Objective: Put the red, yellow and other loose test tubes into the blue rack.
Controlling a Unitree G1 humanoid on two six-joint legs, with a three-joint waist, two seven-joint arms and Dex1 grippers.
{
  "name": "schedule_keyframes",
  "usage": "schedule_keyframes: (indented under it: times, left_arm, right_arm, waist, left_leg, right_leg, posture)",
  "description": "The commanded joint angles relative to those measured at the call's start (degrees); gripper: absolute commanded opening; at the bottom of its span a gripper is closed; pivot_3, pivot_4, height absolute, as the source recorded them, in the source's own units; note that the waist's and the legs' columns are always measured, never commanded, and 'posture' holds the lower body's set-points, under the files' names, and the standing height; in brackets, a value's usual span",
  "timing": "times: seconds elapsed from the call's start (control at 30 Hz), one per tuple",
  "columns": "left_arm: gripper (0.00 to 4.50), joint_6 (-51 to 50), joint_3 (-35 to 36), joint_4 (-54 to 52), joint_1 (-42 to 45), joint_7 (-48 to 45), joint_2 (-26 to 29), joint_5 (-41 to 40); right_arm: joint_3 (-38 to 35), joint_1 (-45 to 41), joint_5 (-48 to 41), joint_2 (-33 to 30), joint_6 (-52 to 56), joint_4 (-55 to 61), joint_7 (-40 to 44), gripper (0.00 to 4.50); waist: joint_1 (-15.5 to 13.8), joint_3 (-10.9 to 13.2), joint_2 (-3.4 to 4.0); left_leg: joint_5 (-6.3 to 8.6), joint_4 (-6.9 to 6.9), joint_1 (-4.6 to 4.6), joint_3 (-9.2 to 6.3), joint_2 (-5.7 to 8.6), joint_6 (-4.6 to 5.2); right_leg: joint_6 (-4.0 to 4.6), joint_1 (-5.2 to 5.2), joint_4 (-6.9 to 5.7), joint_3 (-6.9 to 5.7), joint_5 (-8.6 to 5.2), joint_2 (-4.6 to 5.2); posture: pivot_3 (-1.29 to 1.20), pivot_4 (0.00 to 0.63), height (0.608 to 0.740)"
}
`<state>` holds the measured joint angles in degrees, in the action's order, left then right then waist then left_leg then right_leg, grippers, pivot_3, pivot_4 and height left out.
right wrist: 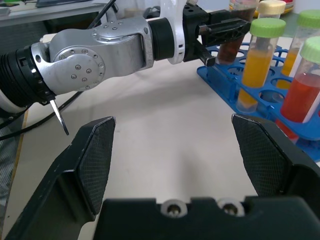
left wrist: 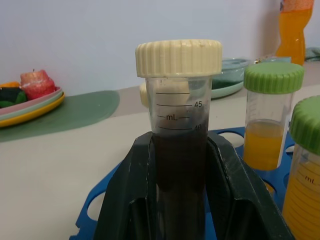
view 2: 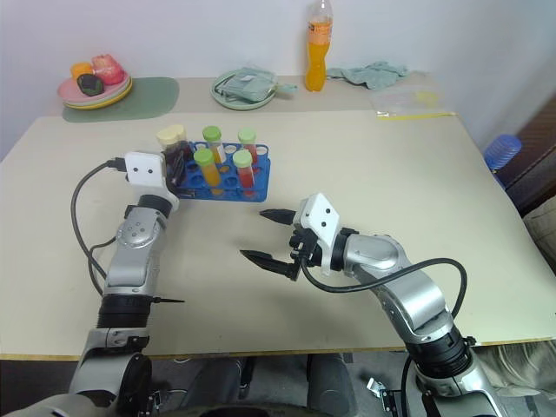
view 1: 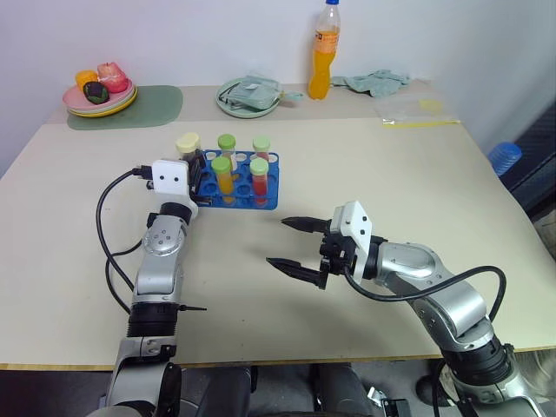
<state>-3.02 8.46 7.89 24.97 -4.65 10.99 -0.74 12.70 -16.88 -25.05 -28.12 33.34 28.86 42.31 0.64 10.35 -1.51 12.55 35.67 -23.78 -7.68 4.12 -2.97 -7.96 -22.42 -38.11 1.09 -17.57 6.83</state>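
Left pincer (left wrist: 182, 200) grips the maroon cream-capped tube (left wrist: 179, 125) upright at the blue rack (view 1: 239, 184)'s nine o'clock edge; best centred over a free hole, then lowered straight. Right pincer (view 1: 295, 244) waits wide open at five o'clock.
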Motion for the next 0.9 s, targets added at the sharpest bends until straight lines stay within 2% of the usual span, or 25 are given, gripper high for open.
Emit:
schedule_keyframes:
  times: [0.03,0.23,0.33,0.4,0.6,0.7,0.9]
  left_arm:
    - [1.24,0.61,-0.54,-1.51,-0.46,-0.38,-0.52,-0.92]
    - [4.08,0.65,0.78,-5.18,-2.38,-0.63,-0.46,-2.52]
    - [4.08,-0.62,3.75,-11.55,-4.66,-2.56,0.73,-6.88]
    - [4.08,-2.77,6.4,-16.19,-7.05,-5.34,3.74,-10.15]
    - [4.08,-13.24,14.49,-24.42,-18.36,-19.77,19.21,-21.17]
    - [4.08,-16.73,17.33,-25.48,-24.16,-25.7,24.52,-24.66]
    - [4.08,-18.25,19.64,-25.42,-29.28,-29.78,28.03,-26.18]
  right_arm:
    - [-1.02,-0.02,-0.71,0.3,-0.72,2.0,-0.17,4.13]
    - [-2.1,-0.44,-1.13,0.42,-1.14,1.92,-0.49,4.13]
    - [-4.73,-0.72,-2.77,-0.69,-0.44,2.22,0.08,4.13]
    - [-7.51,-0.76,-4.22,-2.17,0.42,2.51,0.55,4.13]
    - [-19.89,0.37,-8.95,-9.09,3.62,0.4,1.03,4.13]
    - [-26.66,2.41,-8.93,-13.35,3.62,-3.88,2.1,4.13]
    - [-33.46,7.68,-6.12,-19.66,-0.46,-12.67,5.74,4.13]
  waist:
    - [0.0,0.0,0.0]
    - [0.2,0.0,0.0]
    - [0.23,0.0,0.0]
    - [0.24,0.0,0.0]
    - [0.19,0.02,0.1]
    - [-0.25,0.02,0.09]
    - [-0.14,0.01,0.14]
  left_leg:
    - [0.0,-0.01,0.0,0.0,0.0,0.0]
    - [0.0,-0.01,0.0,-0.01,-0.01,0.0]
    - [0.0,-0.03,0.0,-0.06,-0.03,0.0]
    - [0.0,-0.03,0.0,-0.1,-0.04,0.0]
    - [0.03,-0.11,0.04,-0.07,-0.06,0.04]
    - [0.06,-0.1,0.04,-0.04,-0.06,0.09]
    - [0.11,-0.11,0.08,0.12,-0.08,0.17]
  right_leg:
    - [0.0,0.0,0.0,0.0,0.0,0.0]
    - [0.0,-0.01,0.0,0.0,0.0,-0.01]
    - [0.0,-0.04,-0.01,0.01,0.0,-0.01]
    - [0.0,-0.04,-0.01,0.04,0.0,-0.01]
    - [0.02,-0.04,0.01,0.07,-0.01,-0.02]
    - [0.02,0.07,0.09,0.05,-0.01,0.0]
    - [0.03,0.12,0.14,0.05,-0.02,0.02]
  posture:
    - [0.0,0.15,0.74]
    - [0.0,0.15,0.74]
    - [0.0,0.15,0.74]
    - [0.0,0.15,0.74]
    - [0.0,0.15,0.74]
    - [0.0,0.15,0.74]
    - [0.0,0.15,0.74]
